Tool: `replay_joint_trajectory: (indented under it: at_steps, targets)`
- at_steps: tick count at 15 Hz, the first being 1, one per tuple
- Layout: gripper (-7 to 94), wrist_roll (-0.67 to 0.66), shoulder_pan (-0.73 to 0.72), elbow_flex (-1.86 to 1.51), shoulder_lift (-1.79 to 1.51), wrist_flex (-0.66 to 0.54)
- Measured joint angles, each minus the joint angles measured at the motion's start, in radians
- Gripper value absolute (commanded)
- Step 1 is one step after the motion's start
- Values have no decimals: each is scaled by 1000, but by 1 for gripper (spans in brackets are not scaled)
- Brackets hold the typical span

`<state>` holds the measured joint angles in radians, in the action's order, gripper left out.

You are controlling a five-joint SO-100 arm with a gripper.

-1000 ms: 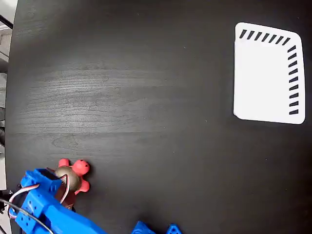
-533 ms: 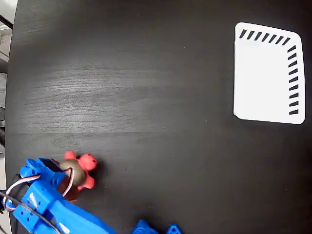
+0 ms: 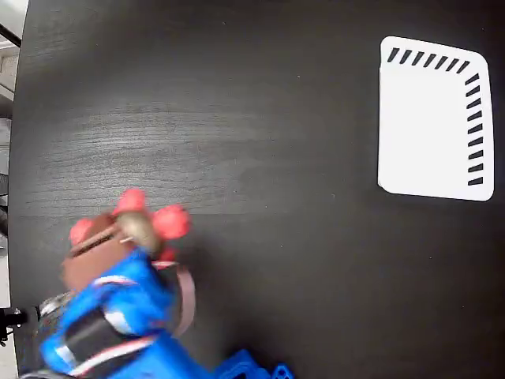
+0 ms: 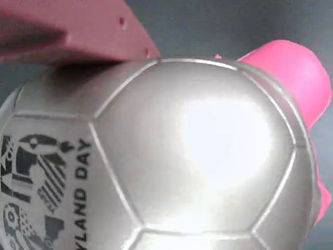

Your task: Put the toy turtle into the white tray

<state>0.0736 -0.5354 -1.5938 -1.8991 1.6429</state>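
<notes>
The toy turtle (image 3: pixel 142 226) shows as a blur at the lower left of the fixed view: a gold-tan shell with pink-red head and feet sticking out. My gripper (image 3: pixel 132 237) on the blue arm is shut on it, with dark red fingers (image 3: pixel 85 259) beside the shell. In the wrist view the shiny shell of the toy turtle (image 4: pixel 187 156) fills the frame, its black printed artwork and lettering at the left edge and a pink limb at the upper right. One dark red finger (image 4: pixel 78 31) lies against the shell's top. The white tray (image 3: pixel 430 126) lies far off at the upper right, with nothing in it.
The dark wooden table (image 3: pixel 252 142) stretches between the turtle and the tray. Blue parts of the arm's base (image 3: pixel 252 367) show at the bottom edge. The table's left edge runs down the left side of the fixed view.
The gripper and the turtle have moved up and a little right in the fixed view. They look larger and blurred now, the turtle having left its earlier spot on the table.
</notes>
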Motion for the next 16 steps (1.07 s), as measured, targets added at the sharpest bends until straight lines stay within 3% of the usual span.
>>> replay_joint_trajectory:
  at_steps: [5, 9, 16]
  targets:
    - [-1, -94, 449, 106, 6, 44]
    - [-1, -91, 756, 325, 152, 32]
    - [-1, -21, 1025, 882, 733, 2]
